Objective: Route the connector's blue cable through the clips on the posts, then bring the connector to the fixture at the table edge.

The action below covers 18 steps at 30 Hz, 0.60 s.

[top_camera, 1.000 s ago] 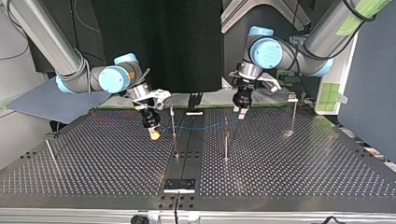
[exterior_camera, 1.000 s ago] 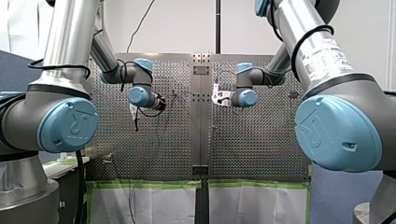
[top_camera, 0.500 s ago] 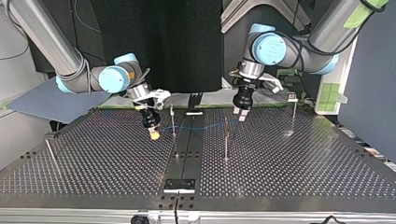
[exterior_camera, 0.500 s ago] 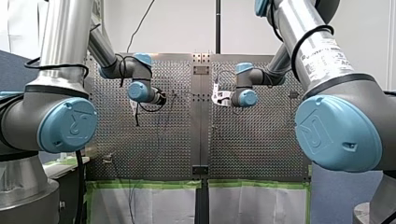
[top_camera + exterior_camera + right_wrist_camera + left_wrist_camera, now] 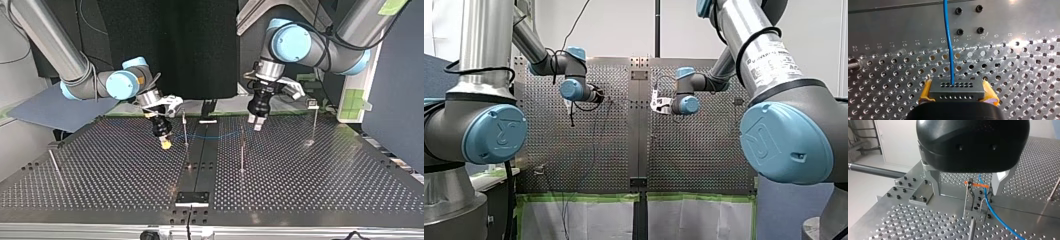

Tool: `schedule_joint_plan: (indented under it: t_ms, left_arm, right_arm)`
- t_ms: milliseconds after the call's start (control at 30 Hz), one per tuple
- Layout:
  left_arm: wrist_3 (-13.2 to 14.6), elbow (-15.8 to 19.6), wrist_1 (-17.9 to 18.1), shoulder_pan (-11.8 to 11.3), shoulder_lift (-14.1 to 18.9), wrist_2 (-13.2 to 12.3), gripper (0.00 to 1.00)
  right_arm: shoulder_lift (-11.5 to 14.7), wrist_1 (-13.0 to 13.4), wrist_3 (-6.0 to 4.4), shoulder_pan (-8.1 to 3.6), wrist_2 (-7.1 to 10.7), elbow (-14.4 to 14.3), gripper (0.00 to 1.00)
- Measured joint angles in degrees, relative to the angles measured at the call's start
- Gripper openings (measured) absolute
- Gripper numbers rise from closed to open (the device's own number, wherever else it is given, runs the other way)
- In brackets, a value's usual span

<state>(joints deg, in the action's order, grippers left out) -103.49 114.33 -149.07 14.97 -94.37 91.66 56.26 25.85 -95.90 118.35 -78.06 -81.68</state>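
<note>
My right pincer (image 5: pixel 956 86) is seen closed on the grey connector (image 5: pixel 956 92), which is gripped between its yellow pads (image 5: pixel 926 90) over the perforated desk (image 5: pixel 1023 75). From the connector's face the blue cable (image 5: pixel 948 37) is led straight ahead across the holes. In the top view the cable is drawn past a thin post (image 5: pixel 185 127) just beside this pincer and on toward a second post (image 5: pixel 242 150). Near it my left pincer (image 5: pixel 966 186) is found open, with nothing gripped. The cable is seen between its metal fingers (image 5: pixel 1000 182), just beside an upright metal bracket (image 5: pixel 970 198) with an orange tab (image 5: pixel 977 185). Whether the cable is seated in any clip cannot be told from these views.
</note>
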Motion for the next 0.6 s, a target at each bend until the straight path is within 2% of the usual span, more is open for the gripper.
schedule_joint_plan:
  t_ms: [267,600]
  left_arm:
    - [0.2,0.0,-0.3,0.5,0.0,-1.0,1.00]
    - [0.2,0.0,-0.9,1.1,0.0,-0.2,1.00]
  right_arm:
    - [0.0,-0.2,0.00,0.07,0.00,0.0,0.00]
    - [0.0,-0.3,-0.06,0.10,0.00,0.0,0.00]
